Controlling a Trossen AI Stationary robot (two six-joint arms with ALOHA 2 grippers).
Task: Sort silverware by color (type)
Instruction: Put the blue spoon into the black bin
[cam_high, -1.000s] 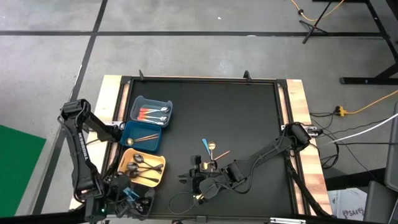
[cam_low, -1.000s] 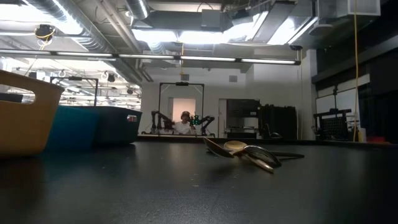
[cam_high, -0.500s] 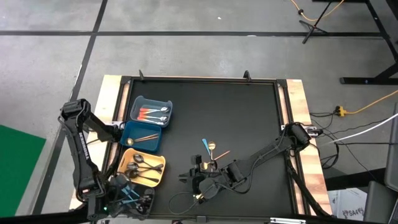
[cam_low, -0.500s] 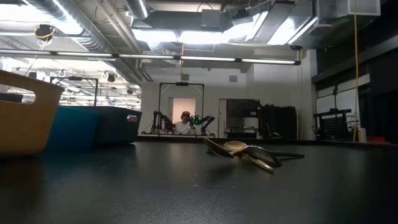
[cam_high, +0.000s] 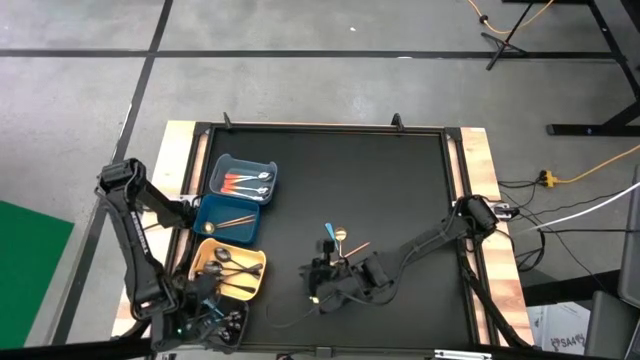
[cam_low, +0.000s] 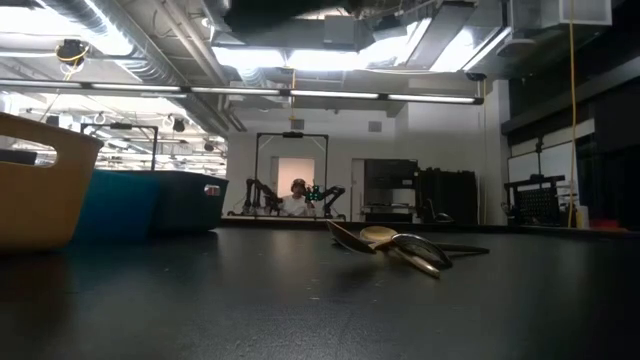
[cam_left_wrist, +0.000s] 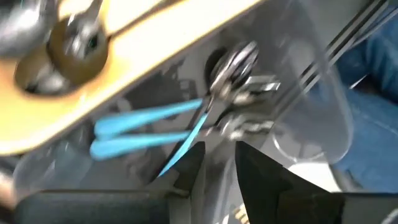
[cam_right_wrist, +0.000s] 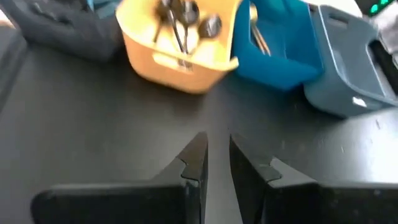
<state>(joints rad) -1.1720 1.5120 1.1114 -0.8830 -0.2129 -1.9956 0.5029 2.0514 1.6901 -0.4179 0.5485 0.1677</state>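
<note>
I see the left end effector (cam_high: 205, 310) over the clear bin (cam_left_wrist: 311, 93) at the worktop's (cam_high: 400, 190) near-left corner, fingers a narrow gap apart, nothing held. Blue utensils (cam_left_wrist: 149, 127) lie in that bin, one slantwise across the other two. Right end effector (cam_high: 318, 285) hovers near centre, fingers slightly apart, empty. Just beyond it, a blue piece (cam_high: 329, 235) and gold spoon (cam_high: 341, 236) lie flat.

In the high view we cannot tell forks from spoons among the small silverware (cam_high: 338, 240) at the table's near-left corner, partly hidden under the left gripper, and the left wrist view blurs the light blue pieces (cam_left_wrist: 146, 127).
</note>
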